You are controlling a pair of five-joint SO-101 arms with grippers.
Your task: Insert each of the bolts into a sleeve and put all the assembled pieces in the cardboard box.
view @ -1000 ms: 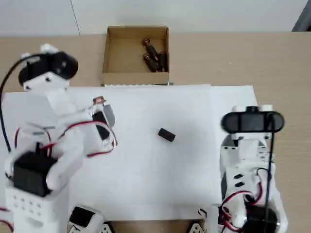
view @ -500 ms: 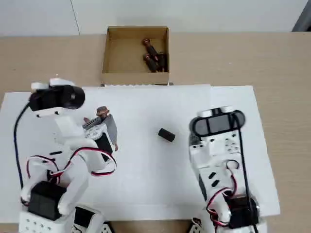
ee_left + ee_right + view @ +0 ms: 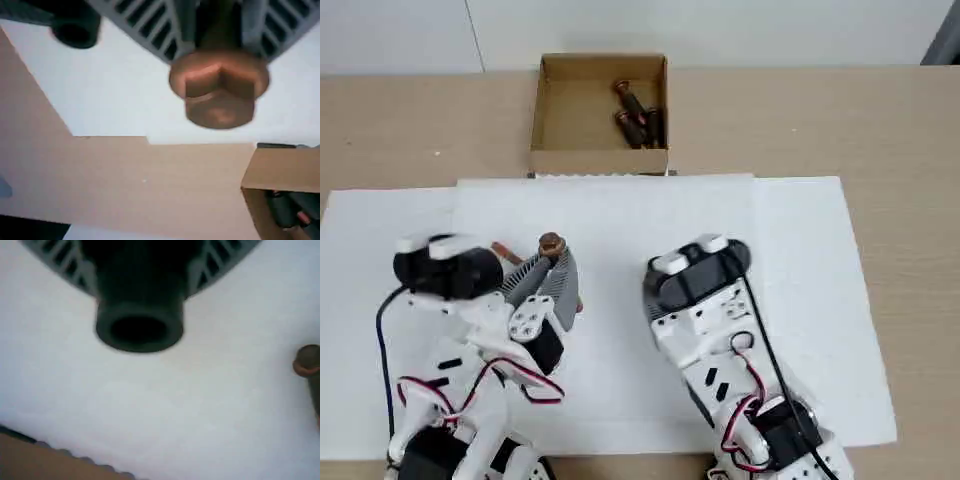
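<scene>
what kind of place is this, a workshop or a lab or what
Probably a robotics lab bench or hobby test setup. Two small arms, the left arm and the right arm, stand at a wooden table with a white sheet on it, and a cardboard box holds assembled bolts.

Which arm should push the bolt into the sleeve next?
Left, probably: the left gripper clamps the bolt and can carry it across, while the sleeve sits at the right gripper with its hole facing out.
</scene>
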